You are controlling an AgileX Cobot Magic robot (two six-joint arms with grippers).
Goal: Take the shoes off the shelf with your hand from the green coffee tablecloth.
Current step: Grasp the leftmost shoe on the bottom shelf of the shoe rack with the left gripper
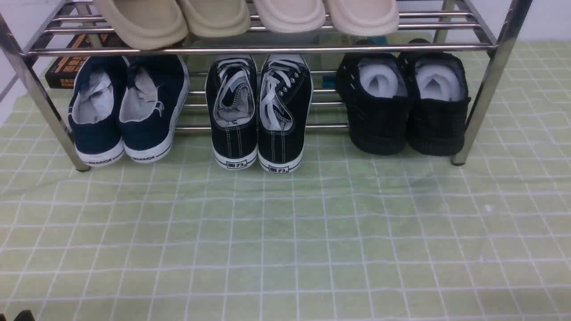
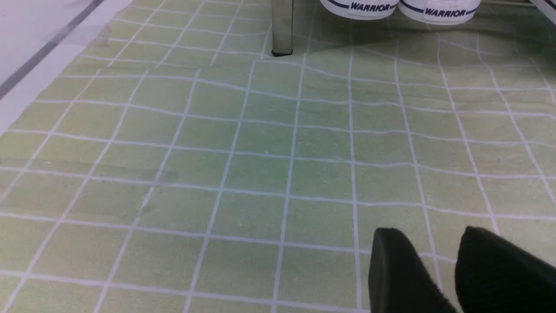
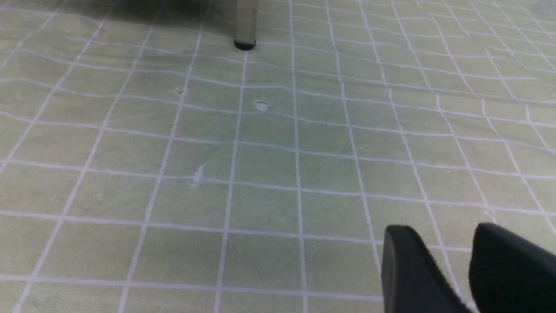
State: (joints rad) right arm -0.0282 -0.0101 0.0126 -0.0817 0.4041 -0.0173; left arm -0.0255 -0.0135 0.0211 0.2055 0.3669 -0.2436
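The navy-blue shoes [image 1: 100,133] stand side by side at the left end of the chrome shelf's [image 1: 267,49] lower tier, heels toward me, with white paper inside. Their white "WARRIOR" soles [image 2: 369,6] show at the far edge of the left wrist view, beside a shelf leg [image 2: 282,26]. My left gripper [image 2: 430,232] hangs low over the green grid tablecloth [image 1: 285,232], well short of the shoes. Its tapered tips are slightly apart, its jaws meet lower down and it is empty. My right gripper [image 3: 438,230] looks the same, short of the right shelf leg [image 3: 245,21].
Black lace-up sneakers [image 1: 258,111] sit mid-tier and all-black knit shoes [image 1: 401,102] at the right. Several beige slippers [image 1: 245,18] lie on the upper tier. A dark box [image 1: 67,67] lies behind the shelf's left side. The cloth's left edge meets a white surface [image 2: 43,26].
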